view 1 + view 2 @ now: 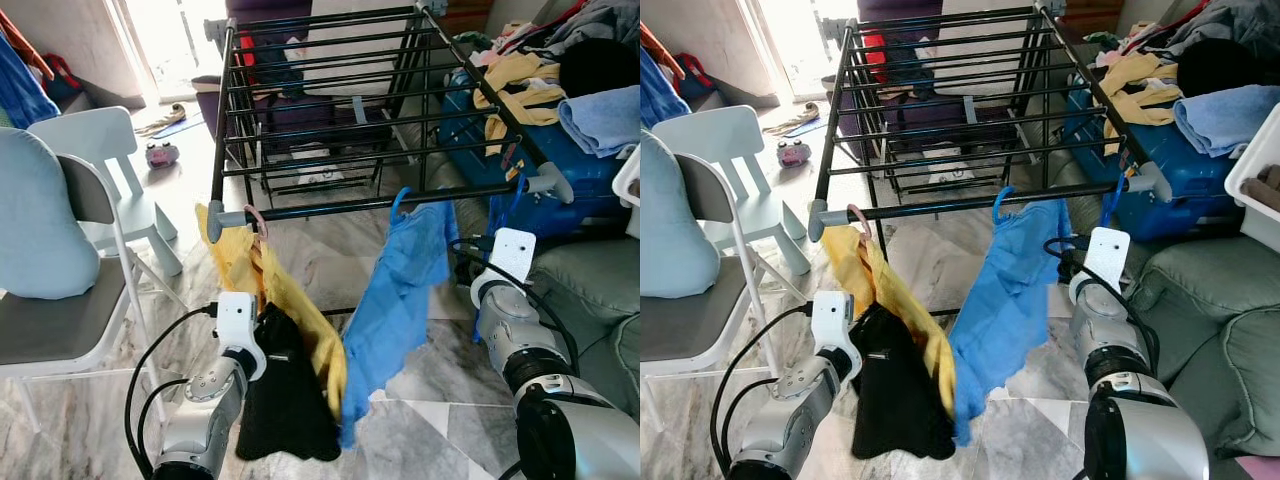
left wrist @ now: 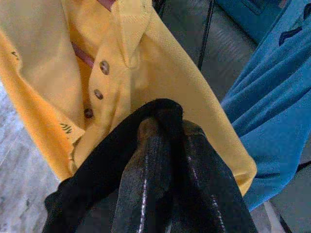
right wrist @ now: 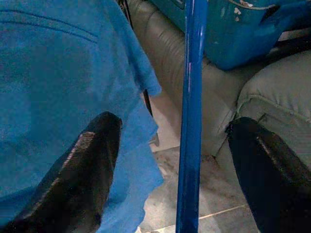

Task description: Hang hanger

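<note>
Hanger: a blue hanger point(image 3: 191, 111) hangs just right of the blue shirt point(image 1: 400, 300), at centre right of the frame, its bar crossing between the right hand's fingers.
Right hand point(image 3: 180, 160): fingers spread wide, one finger point(image 3: 85, 165) against the blue shirt, neither touching the bar.
Left hand point(image 2: 163, 160): closed on a black garment point(image 1: 285, 400), low centre left.
Yellow shirt point(image 1: 265, 290): on a pink hanger hook point(image 1: 257, 218) at the rack's near left corner.
Drying rack point(image 1: 350, 110): black bars, upper centre.
Floor point(image 1: 330, 250): grey marbled tiles.
Room: pale chairs point(image 1: 95, 200) at left; grey sofa point(image 1: 590, 290) and a blue suitcase point(image 1: 560, 170) piled with clothes at right.
</note>
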You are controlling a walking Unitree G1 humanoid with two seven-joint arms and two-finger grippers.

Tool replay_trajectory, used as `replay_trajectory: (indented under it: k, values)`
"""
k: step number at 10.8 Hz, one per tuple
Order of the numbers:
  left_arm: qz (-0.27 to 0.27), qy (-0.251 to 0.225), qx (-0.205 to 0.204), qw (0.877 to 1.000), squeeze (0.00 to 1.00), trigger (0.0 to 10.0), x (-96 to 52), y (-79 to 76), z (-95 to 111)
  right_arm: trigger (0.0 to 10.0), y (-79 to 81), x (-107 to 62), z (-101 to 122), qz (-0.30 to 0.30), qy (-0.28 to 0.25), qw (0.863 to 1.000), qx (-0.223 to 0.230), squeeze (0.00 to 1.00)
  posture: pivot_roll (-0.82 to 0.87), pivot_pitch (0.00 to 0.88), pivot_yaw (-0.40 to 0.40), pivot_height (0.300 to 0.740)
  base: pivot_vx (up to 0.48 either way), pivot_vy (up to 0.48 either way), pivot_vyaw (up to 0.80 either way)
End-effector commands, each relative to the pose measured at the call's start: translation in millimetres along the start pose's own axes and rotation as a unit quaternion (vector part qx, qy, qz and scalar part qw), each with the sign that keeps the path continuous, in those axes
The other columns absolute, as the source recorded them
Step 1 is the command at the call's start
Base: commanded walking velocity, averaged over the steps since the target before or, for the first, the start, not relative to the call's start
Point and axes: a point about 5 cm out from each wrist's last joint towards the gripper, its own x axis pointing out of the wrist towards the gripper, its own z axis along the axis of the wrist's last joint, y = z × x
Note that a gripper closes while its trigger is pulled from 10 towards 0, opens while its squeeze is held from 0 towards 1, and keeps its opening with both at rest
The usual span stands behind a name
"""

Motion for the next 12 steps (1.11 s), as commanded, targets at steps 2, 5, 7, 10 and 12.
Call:
replay_trajectory:
  k: [2,5,7,10,12]
  values:
    - [-0.008,-0.009,0.011,1.000,0.00,10.0,0.9,-1.6,6.7,0.0,1.9,1.4,4.0,0.003,0.001,1.000,0.004,0.00,-0.11,0.000,0.075,0.740,0.000,0.000,0.00]
    - [-0.009,-0.007,0.013,1.000,0.00,10.0,2.1,-2.0,6.5,0.0,9.9,0.5,1.2,0.023,0.006,1.000,0.001,0.00,-0.12,0.000,0.074,0.740,0.000,0.000,0.00]
    - [-0.010,-0.005,0.014,1.000,0.00,10.0,2.5,-3.2,6.0,0.0,18.6,-1.2,-0.9,0.042,0.003,0.999,-0.009,0.00,-0.12,0.000,0.072,0.740,0.000,0.000,0.00]
    - [-0.011,0.000,0.017,1.000,0.00,10.0,1.2,-1.8,4.9,2.2,1.7,-1.3,-4.8,0.021,-0.004,1.000,-0.021,0.00,-0.12,0.000,0.081,0.740,0.000,0.000,0.00]
    - [-0.011,0.002,0.025,1.000,0.00,10.0,1.6,-0.3,5.4,2.8,-7.8,-1.5,-6.5,0.012,-0.006,1.000,-0.024,0.00,-0.12,0.000,0.088,0.740,0.000,0.000,0.00]
